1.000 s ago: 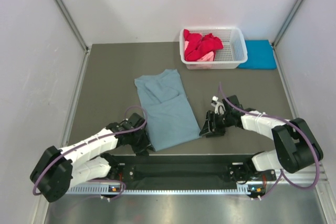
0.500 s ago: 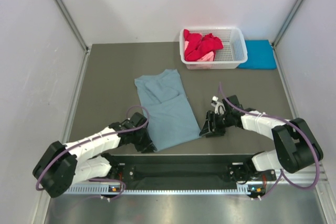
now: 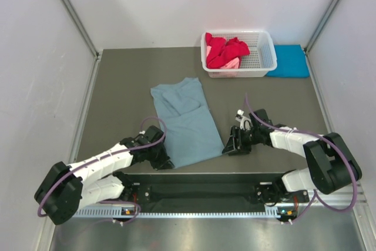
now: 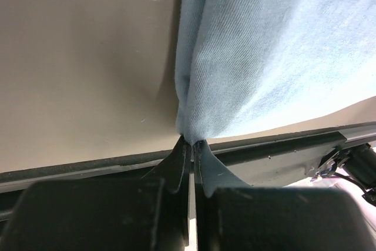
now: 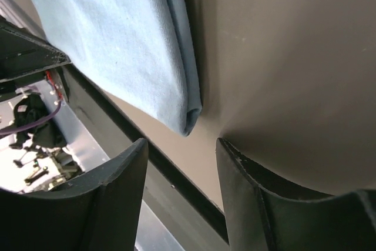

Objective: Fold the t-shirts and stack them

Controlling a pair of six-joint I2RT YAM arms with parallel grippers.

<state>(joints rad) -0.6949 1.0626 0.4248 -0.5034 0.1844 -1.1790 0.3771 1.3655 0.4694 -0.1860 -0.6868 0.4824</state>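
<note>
- The left arm [image 3: 97, 167] and right arm [image 3: 292, 139] are wearing white shells between bulky black joints.
- A purple cable [image 3: 154, 120] is looping along each arm.
- The left gripper [image 4: 192, 143] and right gripper [image 5: 181, 143] are showing matte black, wedge-shaped fingers.

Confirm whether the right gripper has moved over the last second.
No. The right gripper keeps its spot against the table's near edge, beside the grey-blue t-shirt.

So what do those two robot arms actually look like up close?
The left arm and right arm have white shells between chunky black joints, with a purple cable looping along each. The left gripper and right gripper are matte black, each with two tapered fingers.
</note>
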